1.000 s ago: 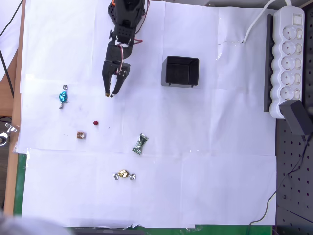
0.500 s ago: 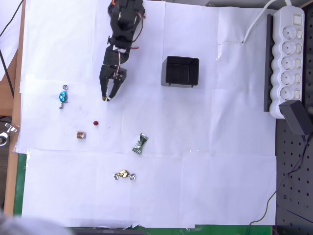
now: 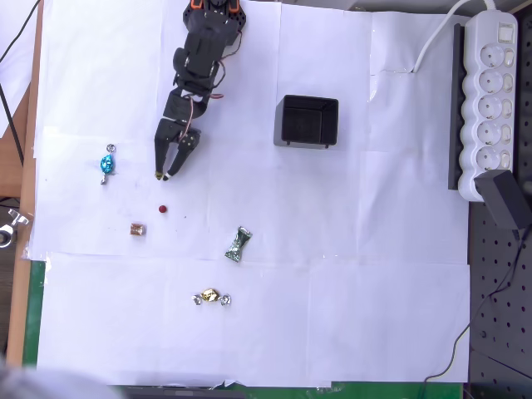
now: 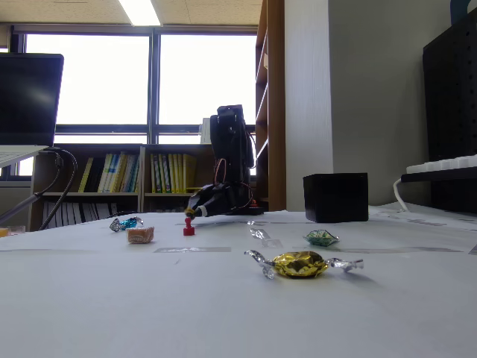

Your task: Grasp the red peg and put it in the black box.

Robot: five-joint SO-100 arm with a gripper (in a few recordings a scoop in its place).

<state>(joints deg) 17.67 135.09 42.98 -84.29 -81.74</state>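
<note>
The red peg (image 3: 163, 209) is a tiny dark red piece standing on the white paper; in the fixed view the red peg (image 4: 188, 227) stands upright. My black gripper (image 3: 162, 175) hovers just above the peg in the overhead view, fingers slightly apart and pointing down toward it, holding nothing. The gripper (image 4: 190, 213) sits low over the table, right behind the peg in the fixed view. The black box (image 3: 307, 121) stands to the right of the arm, and the black box (image 4: 335, 197) is empty as far as I can see.
Several wrapped candies lie around: a blue one (image 3: 107, 164), a brown-gold square one (image 3: 138, 229), a green one (image 3: 238, 244) and a gold one (image 3: 211, 297). A white power strip (image 3: 490, 91) lies along the right edge.
The gripper has swung left and downward in the overhead view, ending closer to the red peg. Nothing else has moved.
</note>
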